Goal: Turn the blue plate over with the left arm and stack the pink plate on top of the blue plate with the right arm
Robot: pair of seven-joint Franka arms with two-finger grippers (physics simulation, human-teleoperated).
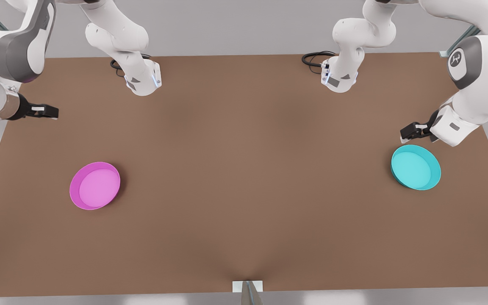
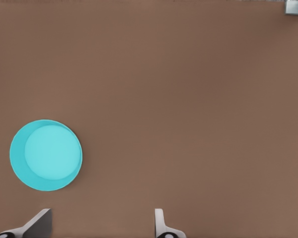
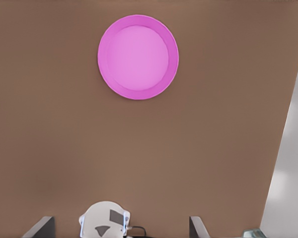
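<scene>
Two robot arms over a brown table (image 1: 244, 190), each near one plate, both plates rim up.

Front view: the pink plate (image 1: 95, 185) lies on the front view's left, the blue plate (image 1: 416, 167) on the right, well apart. The left gripper (image 1: 410, 132) hangs just above the blue plate; the right gripper (image 1: 45, 111) hangs at the opposite edge. A small round logo marks the left arm (image 1: 477, 84); it cannot be read.
Left wrist view: fingers (image 2: 161, 223) spread, empty, blue plate (image 2: 45, 154) beside them.
Right wrist view: fingers (image 3: 196, 227) spread, empty, pink plate (image 3: 138, 56) farther off.

Both arms hang raised — left gripper (image 1: 406, 134) and right gripper (image 1: 53, 112), jaws spread wide.
</scene>
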